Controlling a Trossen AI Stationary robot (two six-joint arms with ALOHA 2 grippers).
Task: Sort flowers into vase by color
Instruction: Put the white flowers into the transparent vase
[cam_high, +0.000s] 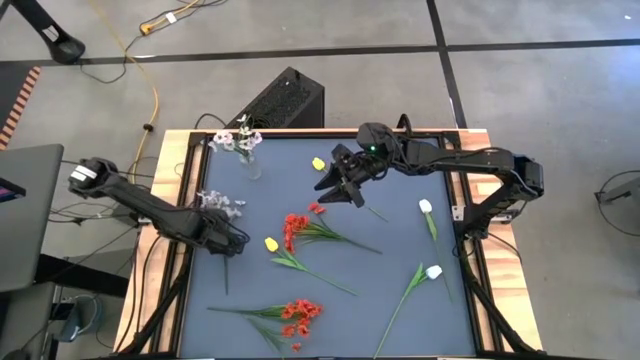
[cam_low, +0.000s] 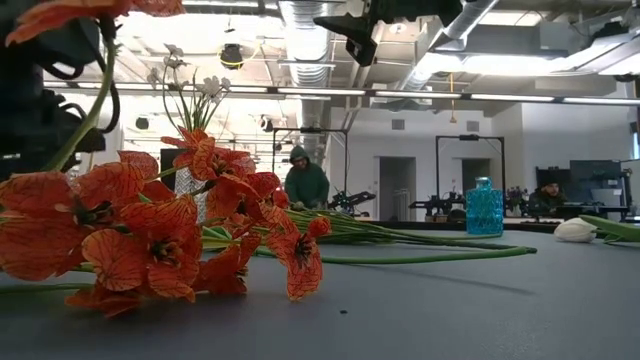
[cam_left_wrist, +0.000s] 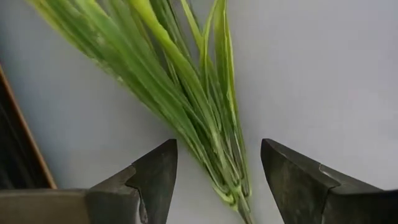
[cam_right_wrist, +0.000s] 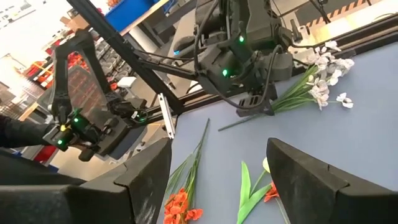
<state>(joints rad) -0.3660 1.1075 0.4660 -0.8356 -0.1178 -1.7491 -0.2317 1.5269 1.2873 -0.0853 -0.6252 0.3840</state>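
Left wrist view alone shows left hand (cam_left_wrist: 214, 180) spread astride the pale sprig's green stem (cam_left_wrist: 205, 124); high view shows right hand (cam_high: 340, 190) spread above the bench (cam_high: 400, 310).

light: bright, even, ceiling strips (cam_low: 400, 95) glare | shadows: faint | blur: near red blossoms (cam_low: 150, 240), green leaves (cam_left_wrist: 186, 93) soft | background: washed out

Dark blue-grey table (cam_high: 400, 310) — scattered flowers (cam_high: 300, 232), small glass vase (cam_high: 250, 165)
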